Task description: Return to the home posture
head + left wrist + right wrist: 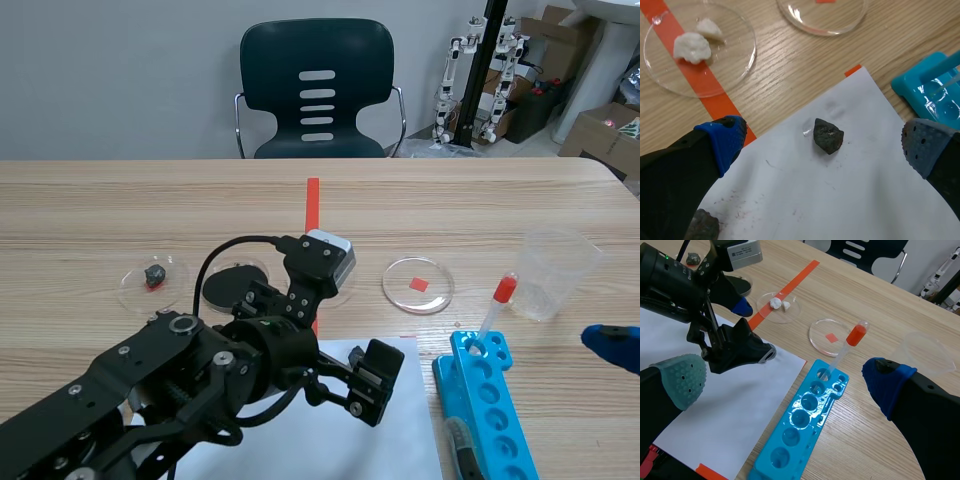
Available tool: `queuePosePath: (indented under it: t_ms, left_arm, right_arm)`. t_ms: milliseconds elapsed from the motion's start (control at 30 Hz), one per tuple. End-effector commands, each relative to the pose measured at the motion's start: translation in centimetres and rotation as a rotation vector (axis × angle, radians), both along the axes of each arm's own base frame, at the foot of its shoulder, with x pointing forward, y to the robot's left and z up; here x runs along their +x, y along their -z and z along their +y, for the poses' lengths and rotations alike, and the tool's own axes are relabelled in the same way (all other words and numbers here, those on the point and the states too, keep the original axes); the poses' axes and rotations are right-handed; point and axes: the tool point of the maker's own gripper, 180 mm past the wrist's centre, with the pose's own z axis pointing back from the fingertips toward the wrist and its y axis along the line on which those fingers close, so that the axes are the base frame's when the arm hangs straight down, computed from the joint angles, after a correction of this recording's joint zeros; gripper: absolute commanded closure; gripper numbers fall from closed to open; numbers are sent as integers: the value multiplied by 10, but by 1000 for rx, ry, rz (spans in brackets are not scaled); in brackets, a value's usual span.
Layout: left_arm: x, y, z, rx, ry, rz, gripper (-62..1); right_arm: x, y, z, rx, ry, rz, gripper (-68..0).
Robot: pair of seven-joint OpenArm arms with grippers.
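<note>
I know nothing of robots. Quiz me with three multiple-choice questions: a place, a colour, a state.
1. Where does the rock lie? A in the cup; B on the paper; C in the rack.
2. What colour is the dropper's bulb? A green; B white; C red.
3. How is the left gripper? A open; B shut on the rock; C shut on the paper.
Answers: 1 B, it rests on the white sheet. 2 C, the top end is red. 3 A, it stands wide open, clear of the rock.
</note>
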Motion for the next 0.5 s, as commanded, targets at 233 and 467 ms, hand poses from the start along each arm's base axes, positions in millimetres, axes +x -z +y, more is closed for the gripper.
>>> queuePosePath:
  t_ms: [233, 467]
  left_arm:
    - [-6, -69, 26, -139, 12, -297, -623]
    - [-28, -109, 69, -209, -6, -444, -623]
  right_arm:
    - [5, -11, 3, 15, -6, -40, -679]
    - [5, -11, 3, 15, -6, -40, -679]
